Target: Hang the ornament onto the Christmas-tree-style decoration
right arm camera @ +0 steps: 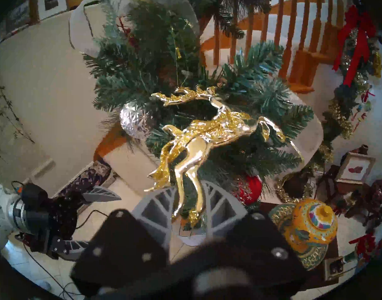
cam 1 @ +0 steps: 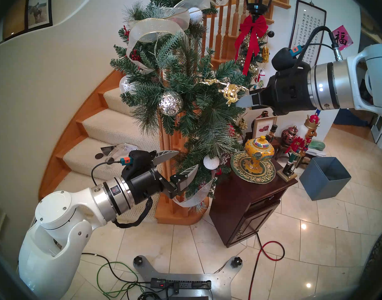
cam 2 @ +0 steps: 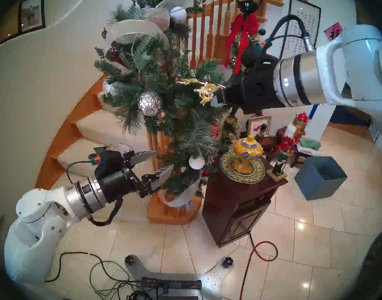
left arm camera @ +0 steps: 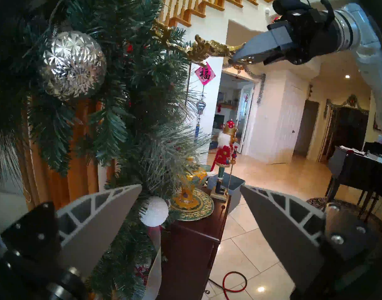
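Note:
The ornament (cam 1: 229, 91) (right arm camera: 207, 132) is a shiny gold reindeer lying tilted against the right side of the Christmas-tree-style decoration (cam 1: 207, 124) (right arm camera: 142, 55), a bushy green garland on the stair post. My right gripper (cam 1: 242, 102) (right arm camera: 189, 186) is shut on the reindeer's hind legs. A thin gold string rises from the reindeer's antlers into the branches. In the left wrist view, the ornament (left arm camera: 207, 48) bridges from the garland (left arm camera: 131, 76) to the right gripper (left arm camera: 237, 57). My left gripper (cam 1: 187, 159) (left arm camera: 190, 186) is open and empty by the garland's lower part.
A faceted silver ball (cam 1: 171, 103) and a white snowy ball (cam 1: 211, 162) hang in the garland. A dark wood cabinet (cam 1: 250, 197) below carries a yellow jar (cam 1: 259, 152) and a nutcracker (cam 1: 298, 145). A blue-grey box (cam 1: 324, 178) and cables lie on the floor.

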